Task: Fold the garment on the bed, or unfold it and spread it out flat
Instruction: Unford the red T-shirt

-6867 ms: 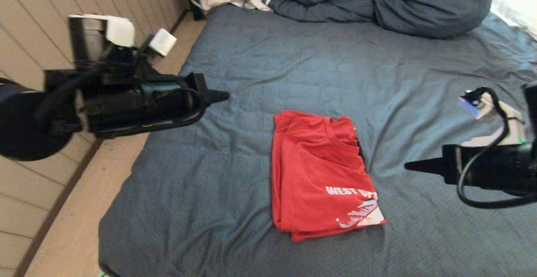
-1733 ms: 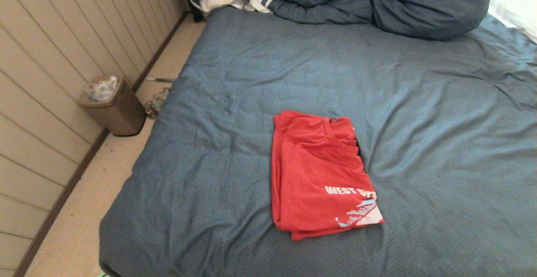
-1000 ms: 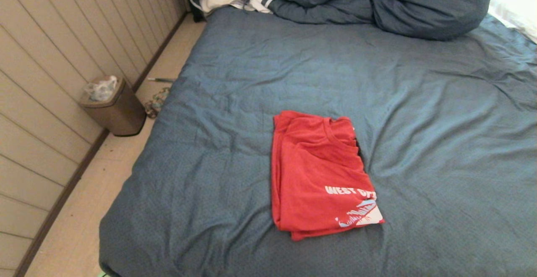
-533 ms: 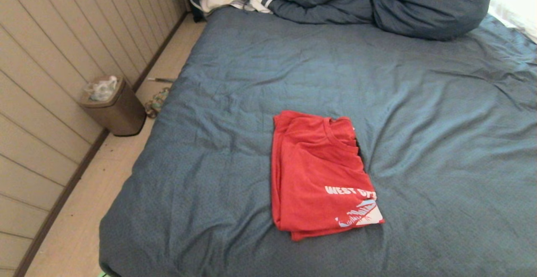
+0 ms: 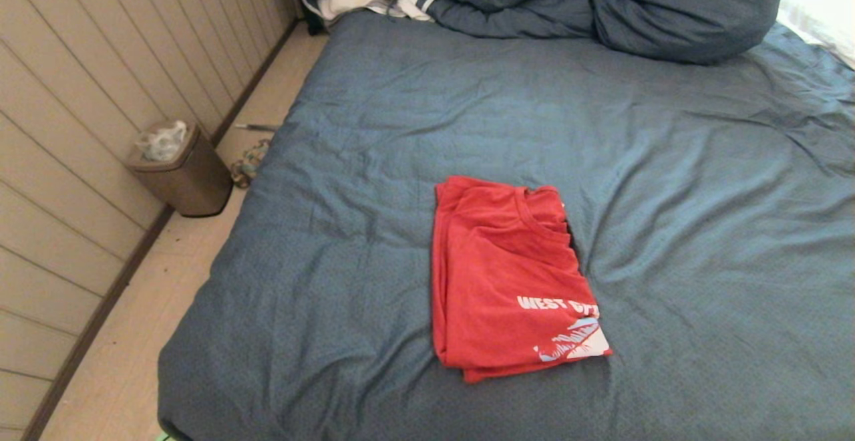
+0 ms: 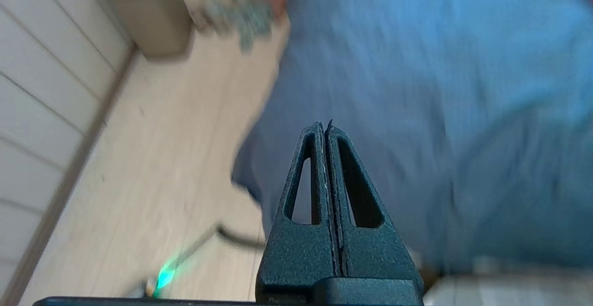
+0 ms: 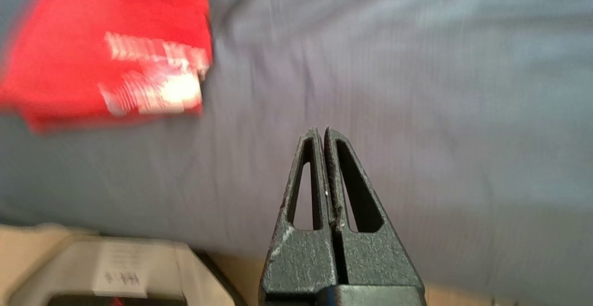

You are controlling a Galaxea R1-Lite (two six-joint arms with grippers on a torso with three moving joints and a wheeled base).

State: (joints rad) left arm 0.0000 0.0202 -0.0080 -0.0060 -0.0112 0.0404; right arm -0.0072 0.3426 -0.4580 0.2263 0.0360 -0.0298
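The garment (image 5: 509,274) lies folded near mid-bed (image 5: 701,194), lettering up, apparently finished. Left gripper (image 6: 325,132) and right gripper (image 7: 322,134), both clenched empty, hang off the near edge, both moving.

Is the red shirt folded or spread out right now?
Folded. The shirt lies as a compact layered rectangle on the bed, its lettering cut off at the fold, with stacked edges showing at its near end.

The garment (image 5: 505,274) is matt red cloth, the bed (image 5: 414,127) wrinkled matt sheet, each gripper's plastic rough black.
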